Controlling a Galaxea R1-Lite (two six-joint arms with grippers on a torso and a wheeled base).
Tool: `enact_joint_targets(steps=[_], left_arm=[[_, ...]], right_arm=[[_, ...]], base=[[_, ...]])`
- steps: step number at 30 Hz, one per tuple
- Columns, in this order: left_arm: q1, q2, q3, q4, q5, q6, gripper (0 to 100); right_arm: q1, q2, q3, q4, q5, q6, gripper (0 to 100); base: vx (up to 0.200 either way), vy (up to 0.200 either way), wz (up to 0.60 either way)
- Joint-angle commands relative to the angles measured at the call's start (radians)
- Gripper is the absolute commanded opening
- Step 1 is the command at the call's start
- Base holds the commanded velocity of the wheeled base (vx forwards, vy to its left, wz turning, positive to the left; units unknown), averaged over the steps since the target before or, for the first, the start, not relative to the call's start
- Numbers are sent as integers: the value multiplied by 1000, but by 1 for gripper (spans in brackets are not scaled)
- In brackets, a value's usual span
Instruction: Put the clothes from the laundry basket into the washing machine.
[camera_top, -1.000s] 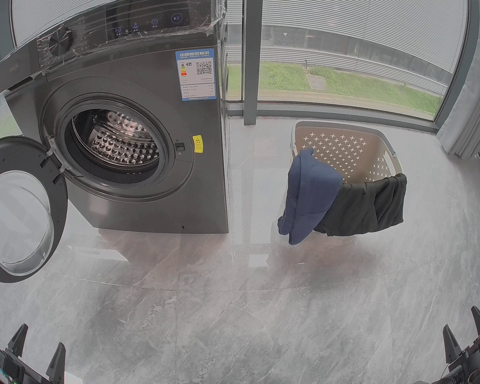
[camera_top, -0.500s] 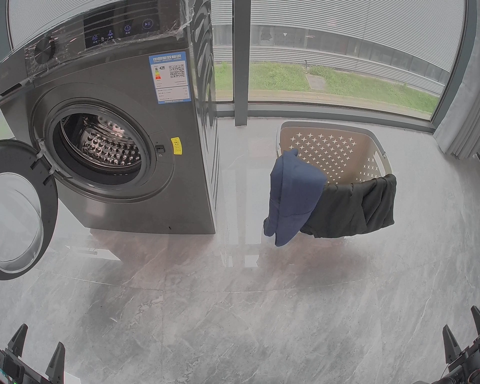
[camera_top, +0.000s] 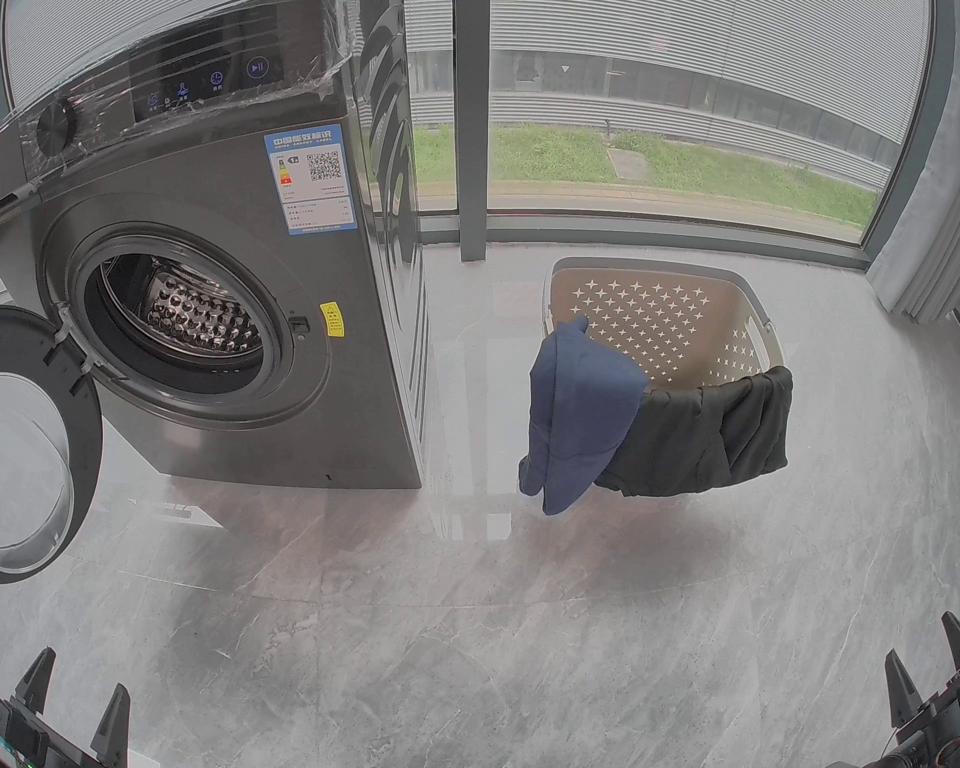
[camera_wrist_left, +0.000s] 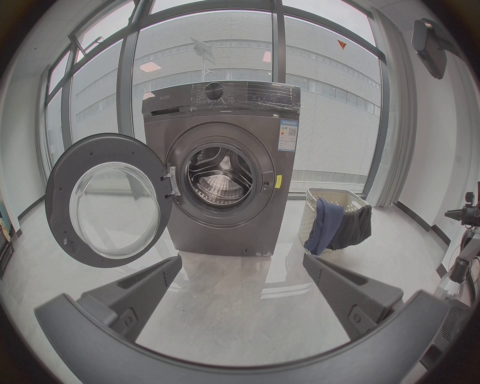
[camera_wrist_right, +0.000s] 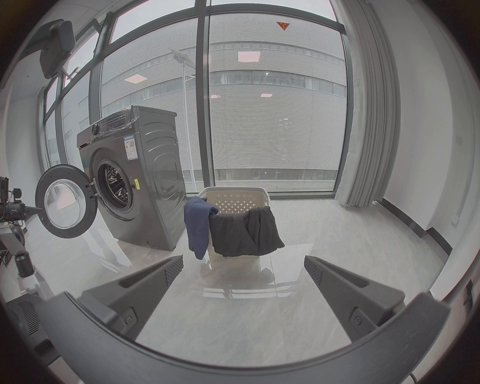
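A grey washing machine (camera_top: 240, 300) stands at the left with its round door (camera_top: 40, 440) swung open and the steel drum (camera_top: 190, 315) bare. To its right sits a beige laundry basket (camera_top: 660, 310) on the floor. A blue garment (camera_top: 575, 420) hangs over the basket's near left corner, and a black garment (camera_top: 705, 435) drapes over its front rim. My left gripper (camera_top: 72, 700) is open at the bottom left, far from the basket. At the bottom right my right gripper (camera_top: 925, 665) is open too, holding nothing. Both wrist views show the basket (camera_wrist_left: 345, 197) (camera_wrist_right: 235, 197) well ahead of the fingers.
Glossy grey marble floor (camera_top: 480, 620) spreads between me and the basket. A tall glass window (camera_top: 680, 120) runs behind, with a grey curtain (camera_top: 925, 240) at the right. The open door juts out over the floor at the left.
The whole head view has shifted: machine and basket now sit further left and slightly lower, so I have driven to the right and forward. Both grippers hold the same open pose. The clothes have not moved on the basket.
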Motion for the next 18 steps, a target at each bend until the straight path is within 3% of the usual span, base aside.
enact_joint_targets(steps=[1,4,18], left_arm=[[0,-10,10,0,0,-2,100],[0,-10,10,0,2,0,100],[0,-10,10,0,2,-2,100]], right_arm=[[0,-8,18,-1,0,0,100],[0,-8,18,1,0,0,100],[0,-8,18,-1,0,0,100]], base=[[0,0,0],[0,0,0],[0,-200,0]])
